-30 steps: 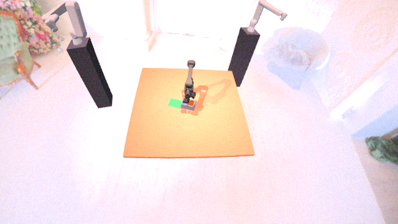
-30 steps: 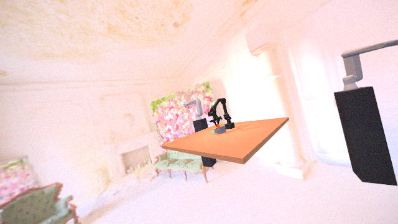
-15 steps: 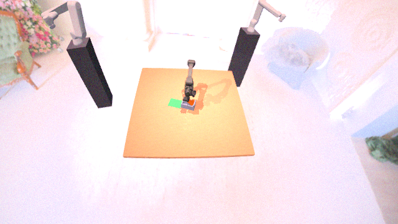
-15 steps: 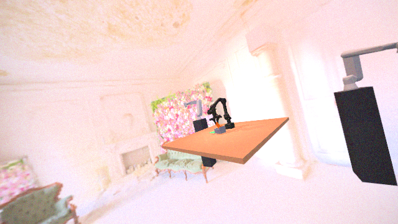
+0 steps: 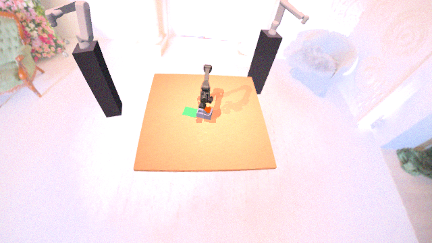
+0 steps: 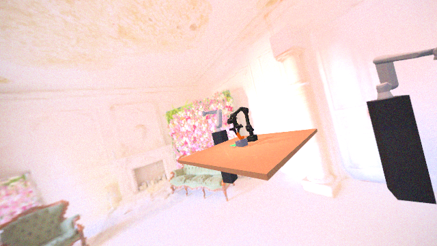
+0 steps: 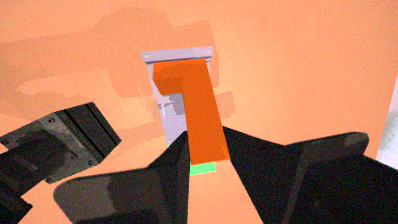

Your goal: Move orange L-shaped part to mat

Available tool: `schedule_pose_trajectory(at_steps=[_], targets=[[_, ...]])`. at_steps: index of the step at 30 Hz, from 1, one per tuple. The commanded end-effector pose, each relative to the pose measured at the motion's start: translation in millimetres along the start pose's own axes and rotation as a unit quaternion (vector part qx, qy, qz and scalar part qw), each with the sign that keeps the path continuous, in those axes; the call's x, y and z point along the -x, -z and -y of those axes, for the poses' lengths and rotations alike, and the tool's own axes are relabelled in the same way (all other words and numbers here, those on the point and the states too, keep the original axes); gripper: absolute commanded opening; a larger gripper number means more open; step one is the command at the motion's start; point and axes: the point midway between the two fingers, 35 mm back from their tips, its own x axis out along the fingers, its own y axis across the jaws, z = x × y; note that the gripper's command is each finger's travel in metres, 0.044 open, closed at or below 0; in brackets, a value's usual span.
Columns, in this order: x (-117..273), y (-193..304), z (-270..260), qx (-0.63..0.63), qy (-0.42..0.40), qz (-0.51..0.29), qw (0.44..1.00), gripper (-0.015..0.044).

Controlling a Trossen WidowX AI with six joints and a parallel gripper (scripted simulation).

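Top view: orange table (image 5: pixel 209 142) mid-room. Dark arm (image 5: pixel 206 84) reaches fwd from far edge, pincer (image 5: pixel 205 105) clamped on orange L-part (image 5: pixel 207 110) directly over grey tray (image 5: pixel 203 115). Green mat (image 5: pixel 190 111) just left of tray, touching it. Arm shadow falls right on table. Two black pillars (image 5: pixel 97 78) w/ grey camera arms flank table; floral sofa at far left.

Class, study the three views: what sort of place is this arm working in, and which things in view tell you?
Probably a grand old sitting room used as a work cell. A green upholstered sofa, a fireplace and a wall of pink flowers surround the orange table, where the gripper pinches the orange L-shaped part.
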Motion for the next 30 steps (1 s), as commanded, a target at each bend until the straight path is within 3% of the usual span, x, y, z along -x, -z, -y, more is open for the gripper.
schedule_pose_trajectory(at_steps=[1, 10, 30], targets=[[2, -1, 0, 0.002, 0.000, 0.003, 1.000, 0.0000], [5, 6, -1, 0.002, 0.000, 0.002, 1.000, 0.0000], [3, 83, -4, 0.002, -0.001, -0.002, 1.000, 0.0000]])
